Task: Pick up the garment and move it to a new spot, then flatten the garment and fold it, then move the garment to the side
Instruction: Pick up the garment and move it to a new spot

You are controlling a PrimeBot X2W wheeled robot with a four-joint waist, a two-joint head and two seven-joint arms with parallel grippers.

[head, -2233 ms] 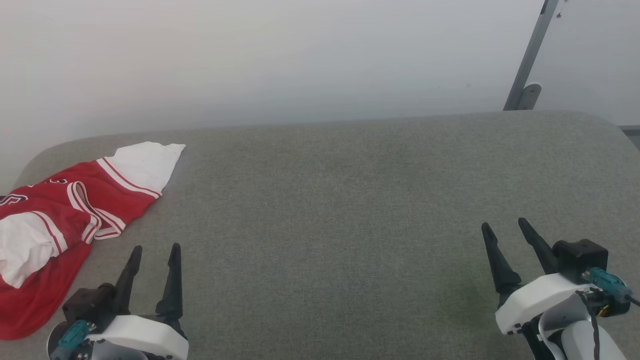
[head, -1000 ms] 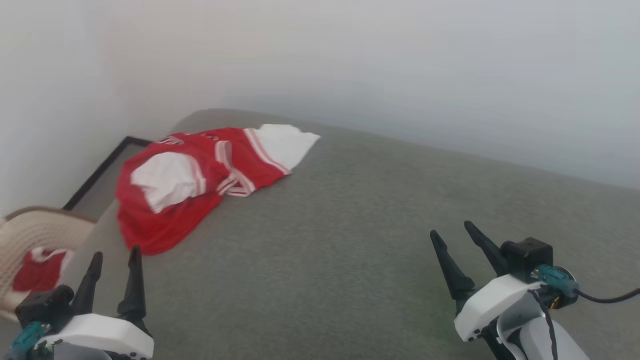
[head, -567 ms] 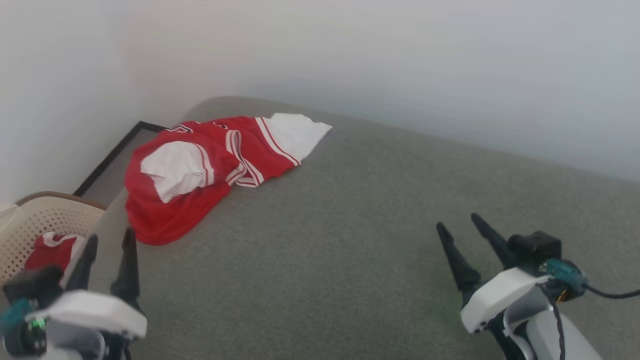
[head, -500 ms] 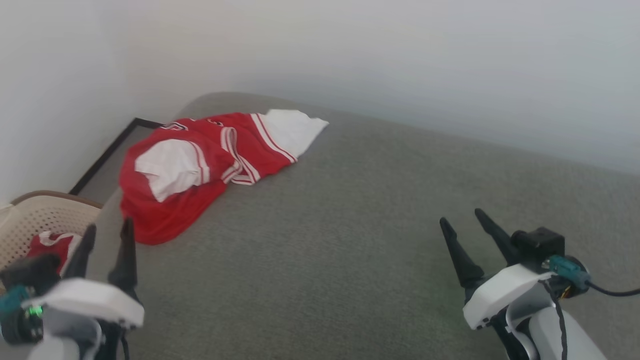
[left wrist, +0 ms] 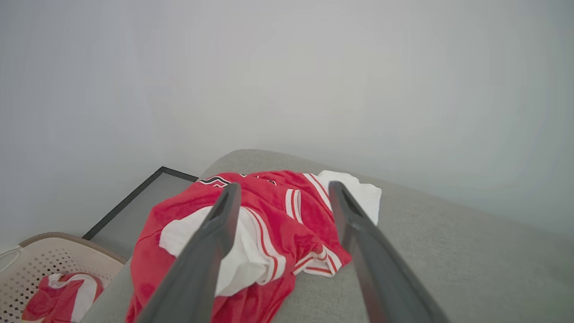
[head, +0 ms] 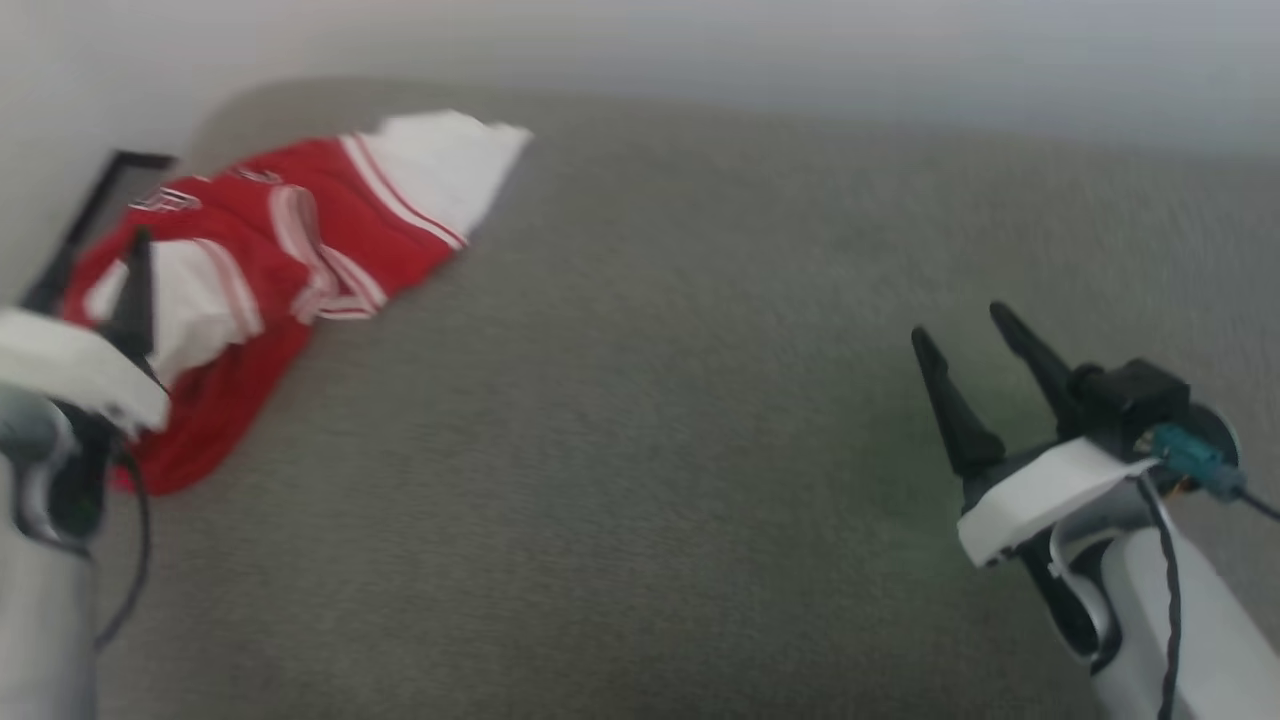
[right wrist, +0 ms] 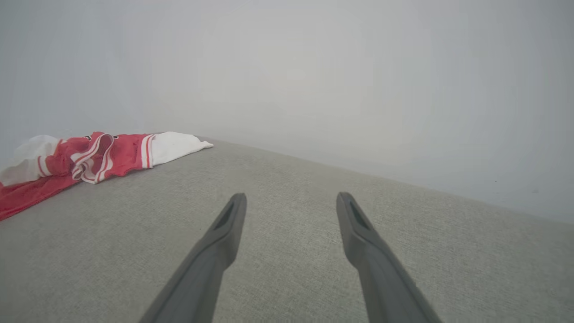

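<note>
Grey woven fabric covers the broad work surface (head: 640, 450), which meets a plain pale wall (head: 700, 40) along the top of the motion-blurred head view. The garment (head: 330, 215), a red jersey with white panels and red-and-white striped trim, lies crumpled at the upper left of that frame, at the surface's far left corner; one white panel points toward the frame's top centre.

The left gripper (left wrist: 284, 186) shows at the left edge of the head view, where one dark finger overlaps the jersey; whether it touches the cloth cannot be told. In the left wrist view its two fingers are spread wide with nothing between them, and the jersey lies beyond them at the frame's lower centre. A pale perforated basket (left wrist: 27, 260) holding a piece of red and white cloth (left wrist: 58, 296) sits at that frame's lower left.

The right gripper (head: 960, 322) hangs over bare fabric at the lower right of the head view, fingers likewise spread and empty, well apart from the jersey.
</note>
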